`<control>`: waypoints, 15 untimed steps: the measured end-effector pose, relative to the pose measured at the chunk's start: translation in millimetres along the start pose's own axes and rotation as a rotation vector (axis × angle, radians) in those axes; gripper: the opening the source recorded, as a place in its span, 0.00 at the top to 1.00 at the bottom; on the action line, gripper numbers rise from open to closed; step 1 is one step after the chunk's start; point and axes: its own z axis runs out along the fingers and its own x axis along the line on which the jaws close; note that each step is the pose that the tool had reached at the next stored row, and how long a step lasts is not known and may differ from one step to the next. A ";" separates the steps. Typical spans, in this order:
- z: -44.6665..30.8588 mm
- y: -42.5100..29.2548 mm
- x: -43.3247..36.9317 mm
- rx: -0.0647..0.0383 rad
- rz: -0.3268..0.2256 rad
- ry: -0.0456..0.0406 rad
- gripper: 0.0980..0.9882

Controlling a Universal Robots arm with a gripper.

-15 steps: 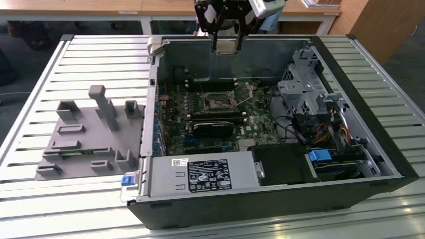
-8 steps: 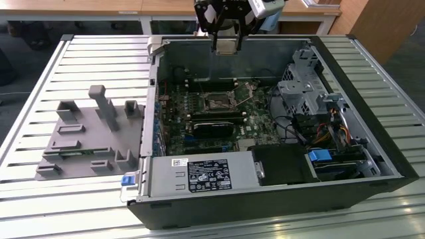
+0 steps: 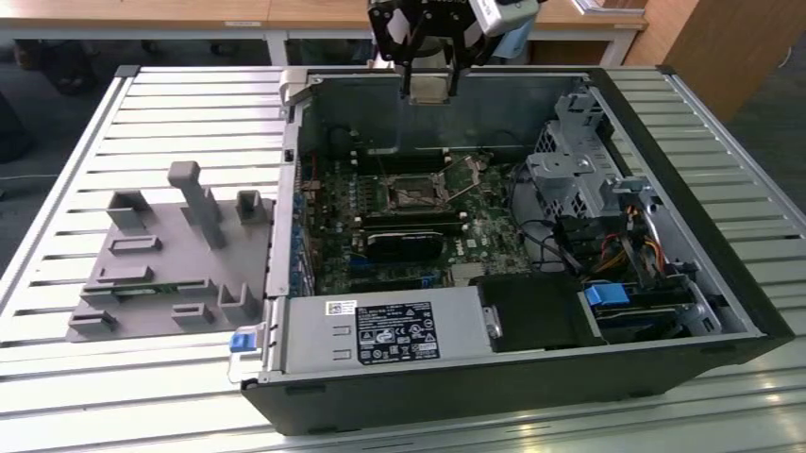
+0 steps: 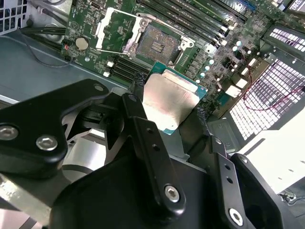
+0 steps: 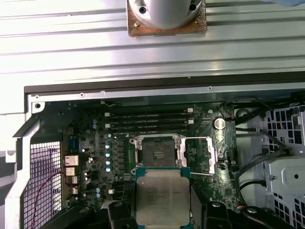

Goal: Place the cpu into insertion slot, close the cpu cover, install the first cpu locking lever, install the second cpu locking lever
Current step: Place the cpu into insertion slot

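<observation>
Gripper [image 4: 169, 98] clamped on cpu [image 5: 161, 195] by opposite edges, hanging above open case [image 3: 504, 401]. Insertion slot [image 5: 156, 152] bare, mid-motherboard [image 5: 95, 119]; cpu cover [image 5: 200, 155] swung open beside it. Level chip, match notches (orientation seems right, hard to confirm), lower straight, no sliding across pins.

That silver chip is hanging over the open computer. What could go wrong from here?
The gripper holds the cpu by its edges, above the insertion slot; a slip could drop it onto the socket's bare contacts. Lowered slightly off-square, it might catch the socket's rim. The cpu cover lies flipped open beside the slot, where a finger might snag it.
</observation>
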 end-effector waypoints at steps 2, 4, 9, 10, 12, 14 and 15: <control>0.1 0.0 0.2 0.000 0.003 -0.0003 0.50; 0.2 0.0 0.3 0.000 0.006 -0.0005 0.50; 0.8 -0.2 0.8 0.000 0.007 -0.0009 0.50; 0.9 -0.2 0.8 0.000 0.007 -0.0008 0.50; 1.1 -0.2 0.8 0.000 0.009 -0.0009 0.50; 1.3 -0.2 0.8 0.000 0.010 -0.0011 0.50; 1.4 -0.2 0.8 0.000 0.010 -0.0011 0.50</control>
